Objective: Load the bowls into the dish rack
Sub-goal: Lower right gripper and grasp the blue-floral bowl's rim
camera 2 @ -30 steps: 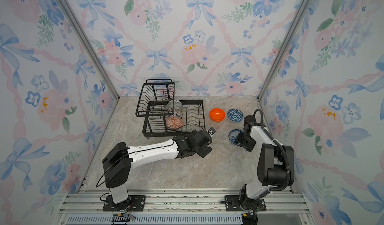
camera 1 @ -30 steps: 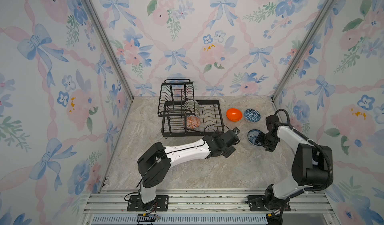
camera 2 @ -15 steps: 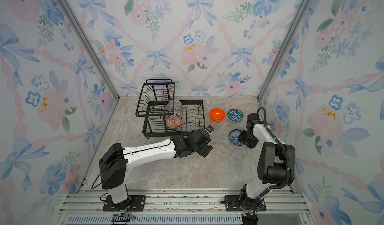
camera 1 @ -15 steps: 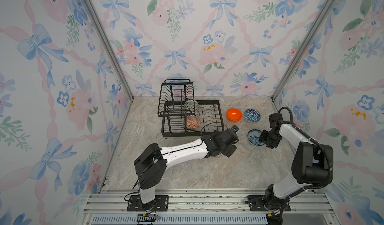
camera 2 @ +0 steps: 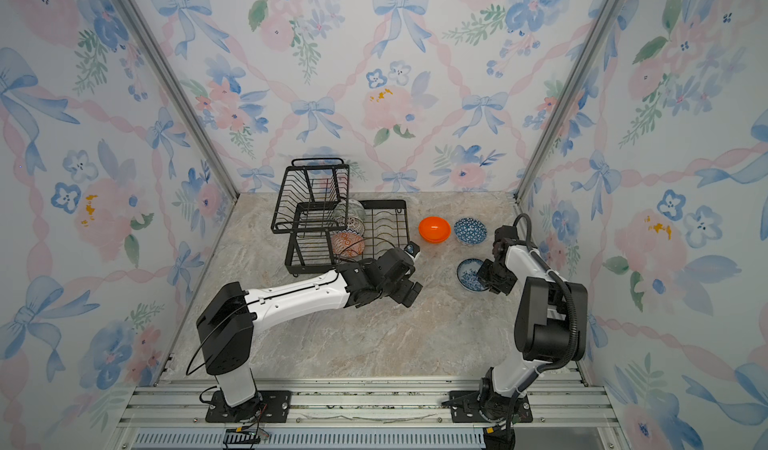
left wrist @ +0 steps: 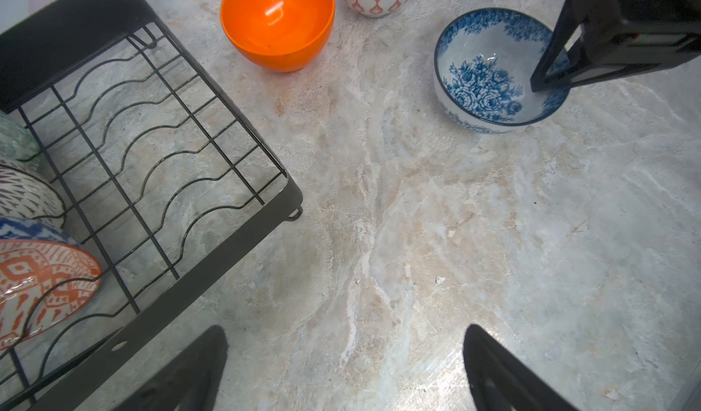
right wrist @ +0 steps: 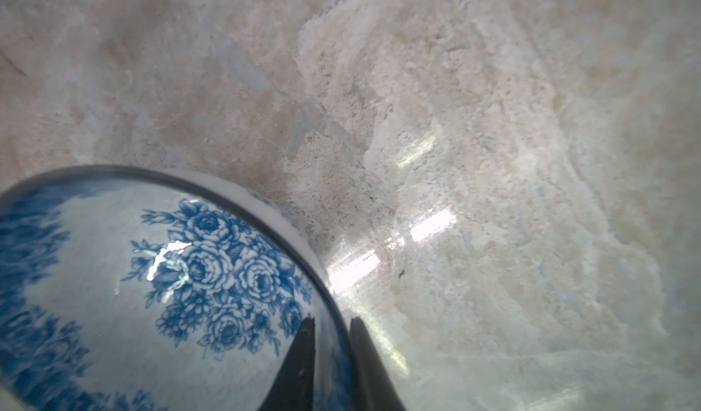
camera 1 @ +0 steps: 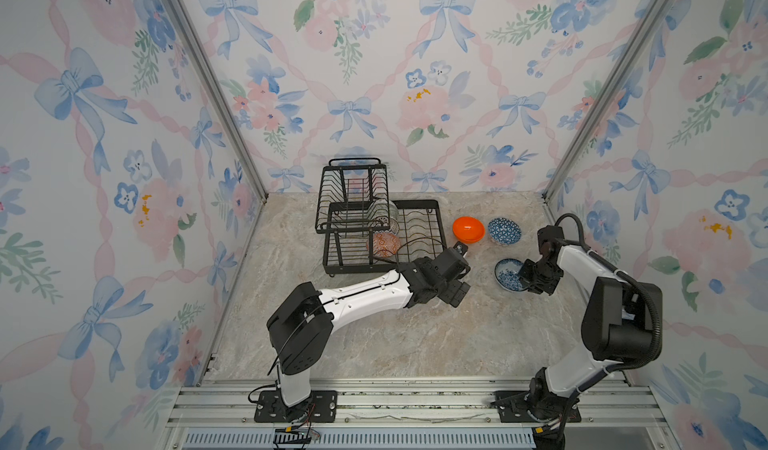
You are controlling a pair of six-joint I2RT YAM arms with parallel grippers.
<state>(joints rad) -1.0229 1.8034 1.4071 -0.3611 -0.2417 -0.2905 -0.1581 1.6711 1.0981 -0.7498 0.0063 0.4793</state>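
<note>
Two right fingers [right wrist: 299, 359] cropped, bowl [right wrist: 113, 276] half-seen

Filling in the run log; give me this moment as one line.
right gripper: fingers closing on floral bowl rim | left gripper: open, empty | dish rack: three bowls | unloaded: orange bowl, blue geometric bowl

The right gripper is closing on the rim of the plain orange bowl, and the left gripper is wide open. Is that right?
Not quite. The right gripper is closing on the rim of the blue-and-white floral bowl, not the orange bowl, which stands untouched. The right wrist view shows its fingers either side of that rim. The left gripper is wide open, as you said.
</note>
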